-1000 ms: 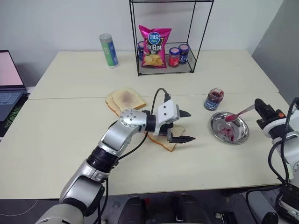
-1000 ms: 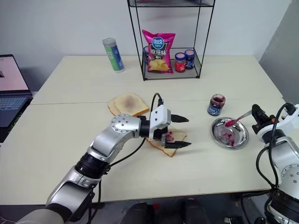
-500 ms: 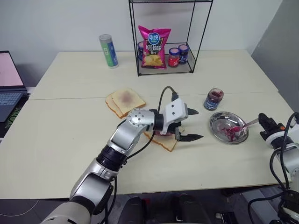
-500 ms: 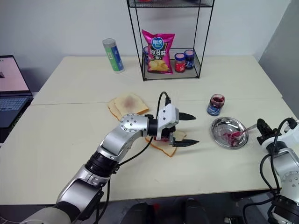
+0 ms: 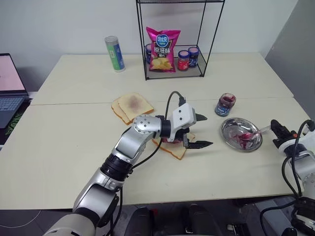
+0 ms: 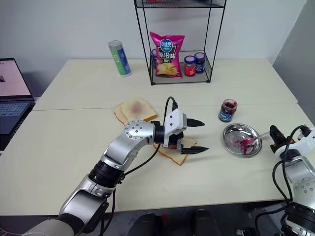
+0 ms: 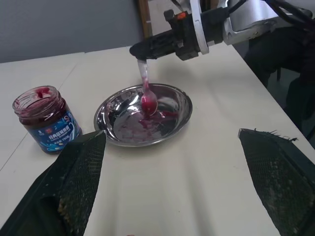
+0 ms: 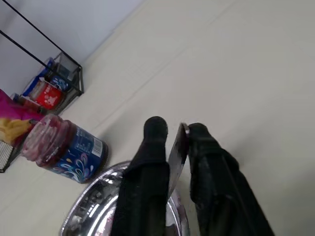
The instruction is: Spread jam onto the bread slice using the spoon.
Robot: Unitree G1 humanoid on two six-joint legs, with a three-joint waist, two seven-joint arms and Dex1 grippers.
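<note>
The bread slice [image 5: 175, 150] lies at the table's middle with a red-purple smear. My left gripper [image 5: 207, 131] hovers just over its right edge, open and empty, pointing toward the round steel dish [image 5: 227, 129]. The spoon [image 5: 248, 135] rests with its stained bowl in the dish, its handle [image 8: 177, 146] running out to my right gripper [image 5: 273, 126]. That gripper's fingers [image 8: 153, 142] stand slightly apart around the handle. The jam jar [image 5: 226, 103], lidless and dark-labelled, stands just behind the dish.
Two overlapped slices [image 5: 132, 104] lie left of the bread. A wire rack [image 5: 201, 49] at the back holds a pink crisp bag [image 5: 163, 43] and small jars [image 5: 183, 60]. A tall can [image 5: 114, 53] stands beside it. A laptop [image 5: 10, 83] is at the far left.
My right gripper has sunk and drawn right, lowering the spoon's bowl from above the dish into it. Its fingers have parted a little. The left gripper has hardly moved.
</note>
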